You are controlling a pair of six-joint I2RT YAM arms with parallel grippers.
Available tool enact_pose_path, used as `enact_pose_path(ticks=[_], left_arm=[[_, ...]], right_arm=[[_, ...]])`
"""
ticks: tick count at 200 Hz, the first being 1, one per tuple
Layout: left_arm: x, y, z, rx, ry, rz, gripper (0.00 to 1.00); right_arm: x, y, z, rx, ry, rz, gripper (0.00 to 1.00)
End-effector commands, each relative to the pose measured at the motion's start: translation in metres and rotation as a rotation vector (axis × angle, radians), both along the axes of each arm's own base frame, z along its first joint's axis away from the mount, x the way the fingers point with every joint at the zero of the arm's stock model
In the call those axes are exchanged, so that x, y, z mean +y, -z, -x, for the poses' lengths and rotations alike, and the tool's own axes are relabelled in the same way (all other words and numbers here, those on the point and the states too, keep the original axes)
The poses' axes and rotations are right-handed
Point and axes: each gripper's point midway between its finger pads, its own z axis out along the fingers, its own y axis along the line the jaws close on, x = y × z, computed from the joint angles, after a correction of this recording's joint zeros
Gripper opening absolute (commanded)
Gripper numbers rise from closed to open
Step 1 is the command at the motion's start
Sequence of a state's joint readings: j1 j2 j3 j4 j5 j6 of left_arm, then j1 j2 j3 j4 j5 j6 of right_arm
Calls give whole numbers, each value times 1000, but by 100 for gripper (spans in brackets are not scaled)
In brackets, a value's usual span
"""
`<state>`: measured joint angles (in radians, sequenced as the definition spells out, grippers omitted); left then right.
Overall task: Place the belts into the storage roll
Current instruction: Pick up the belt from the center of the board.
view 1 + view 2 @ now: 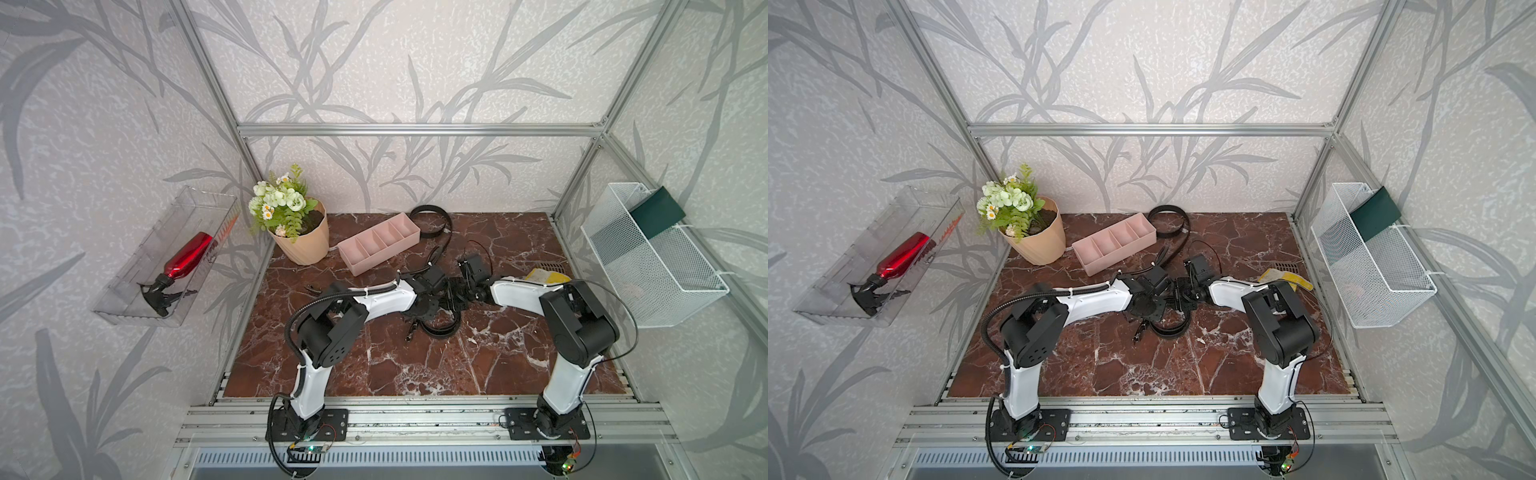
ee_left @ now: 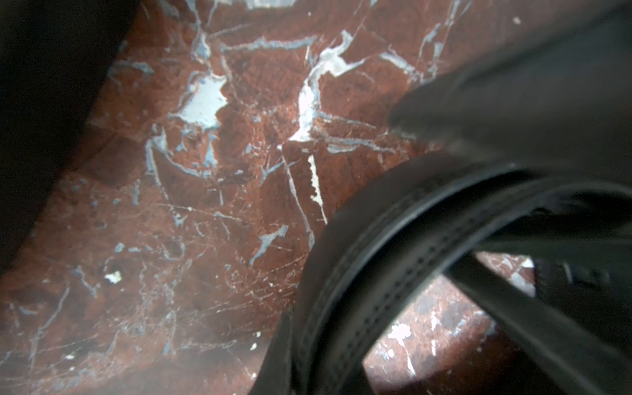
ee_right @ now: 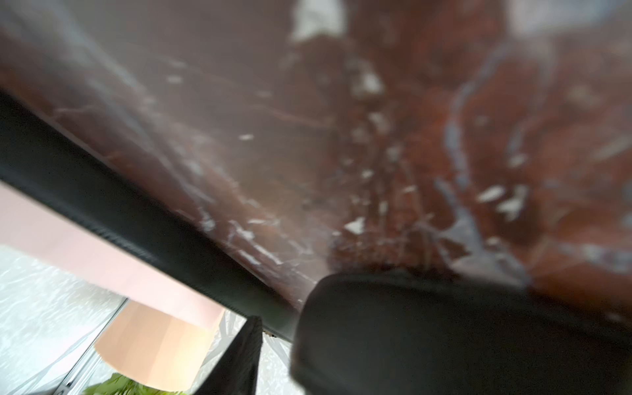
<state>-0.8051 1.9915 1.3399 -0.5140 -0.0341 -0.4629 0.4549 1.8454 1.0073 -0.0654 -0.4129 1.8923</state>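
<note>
Both grippers meet at frame centre over a coiled black leather belt (image 1: 440, 328) on the red marble tabletop (image 1: 478, 365). Left gripper (image 1: 424, 309) closed, apparently on that belt; right gripper (image 1: 459, 291) state indeterminate. Pale pink four-compartment storage tray (image 1: 380, 243) lies upper centre, second black belt (image 1: 432, 216) looped beside it.

Pink storage roll (image 1: 380, 243) empty — belts (image 1: 434, 218) outside; arms mid-table
</note>
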Motion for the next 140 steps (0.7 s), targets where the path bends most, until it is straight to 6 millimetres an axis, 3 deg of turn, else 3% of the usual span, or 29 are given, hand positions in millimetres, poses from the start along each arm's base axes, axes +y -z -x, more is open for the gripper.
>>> enact_pose_path(ticks=[1,59,74,94,119,140], left_arm=[[15,-2,4,-30,-3,-51,0],[6,-30,1,-131,18,13,0],[4,-34,2,-138,23,19,0],[1,-36,4,-138,27,28,0],[-2,-39,6,-136,22,52,0],[-1,-53,6,-162,15,84,15]], right_arm=[[-24,40,36,179,-11,132,47],[-29,41,39,196,-28,173,36],[-29,40,38,189,-26,178,24],[-29,36,34,163,-25,187,0],[-32,26,27,103,-26,209,0],[-34,11,15,11,-24,230,0]])
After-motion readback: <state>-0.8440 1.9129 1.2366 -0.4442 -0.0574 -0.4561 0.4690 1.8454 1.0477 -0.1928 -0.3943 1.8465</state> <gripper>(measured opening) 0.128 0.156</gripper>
